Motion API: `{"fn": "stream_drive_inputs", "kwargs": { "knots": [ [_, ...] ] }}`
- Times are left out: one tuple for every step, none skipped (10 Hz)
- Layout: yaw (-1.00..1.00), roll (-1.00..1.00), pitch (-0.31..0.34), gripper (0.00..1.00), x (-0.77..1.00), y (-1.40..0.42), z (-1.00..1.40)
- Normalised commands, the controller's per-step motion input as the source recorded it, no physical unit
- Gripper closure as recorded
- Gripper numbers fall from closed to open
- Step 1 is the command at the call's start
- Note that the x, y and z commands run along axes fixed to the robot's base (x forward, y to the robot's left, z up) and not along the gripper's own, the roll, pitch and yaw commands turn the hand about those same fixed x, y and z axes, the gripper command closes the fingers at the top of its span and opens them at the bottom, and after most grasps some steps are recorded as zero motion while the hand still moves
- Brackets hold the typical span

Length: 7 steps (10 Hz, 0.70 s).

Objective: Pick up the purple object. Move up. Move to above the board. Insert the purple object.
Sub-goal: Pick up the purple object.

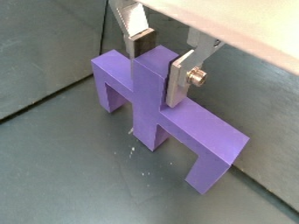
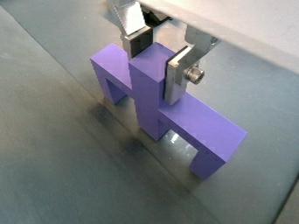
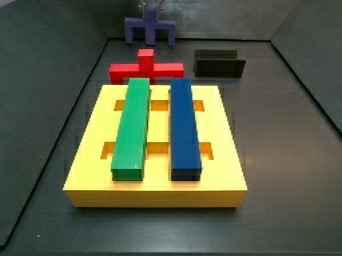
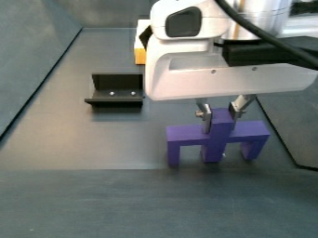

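Observation:
The purple object [image 1: 176, 122] [image 2: 176, 118] stands on the dark floor on its three short legs, with its upright post pointing up. My gripper [image 1: 160, 61] [image 2: 158, 59] has one silver finger on each side of the post and is shut on it. In a side view the gripper [image 4: 221, 110] hangs under the white wrist housing, straddling the purple object [image 4: 218, 144]. In a side view the board [image 3: 154, 195] lies near the front and the purple object [image 3: 151, 32] sits far behind it. Only a yellow corner of the board [image 4: 141, 39] shows behind the wrist.
On the board lie a long green bar [image 3: 130, 125] and a long blue bar [image 3: 183, 125]. A red cross-shaped block [image 3: 147, 70] sits just behind the board. The black fixture [image 3: 221, 65] [image 4: 112, 90] stands beside it. Sloping grey walls enclose the floor.

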Motion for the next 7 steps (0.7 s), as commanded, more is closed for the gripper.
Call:
{"fn": "stream_drive_inputs", "kwargs": {
  "knots": [
    [0.00, 0.00, 0.000, 1.00, 0.00, 0.00, 0.00],
    [0.00, 0.00, 0.000, 1.00, 0.00, 0.00, 0.00],
    [0.00, 0.00, 0.000, 1.00, 0.00, 0.00, 0.00],
    [0.00, 0.00, 0.000, 1.00, 0.00, 0.00, 0.00],
    [0.00, 0.00, 0.000, 1.00, 0.00, 0.00, 0.00],
    [0.00, 0.00, 0.000, 1.00, 0.00, 0.00, 0.00],
    [0.00, 0.00, 0.000, 1.00, 0.00, 0.00, 0.00]
  ]
}}
